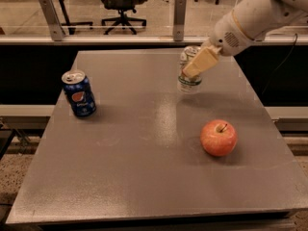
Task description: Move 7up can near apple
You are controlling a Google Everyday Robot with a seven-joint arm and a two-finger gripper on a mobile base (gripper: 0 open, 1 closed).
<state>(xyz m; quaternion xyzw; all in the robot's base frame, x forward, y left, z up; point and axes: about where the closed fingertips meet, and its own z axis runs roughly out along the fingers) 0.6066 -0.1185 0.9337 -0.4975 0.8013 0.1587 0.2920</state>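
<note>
7up can (188,84) is upright at the far right of the bench (144,177), pinched by the end effector (192,68), whose tan finger (201,61) slants across its front from the upper right. Counted: one 7up can, one Pepsi can (79,94) at the left, and one apple (218,137) nearer on the right, apart from the 7up can.

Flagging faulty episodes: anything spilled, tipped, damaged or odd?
Nothing stands out. The claw grips the upright white and silver can with a green band at the far side of the grey table; the dark blue can and red apple sit apart.
</note>
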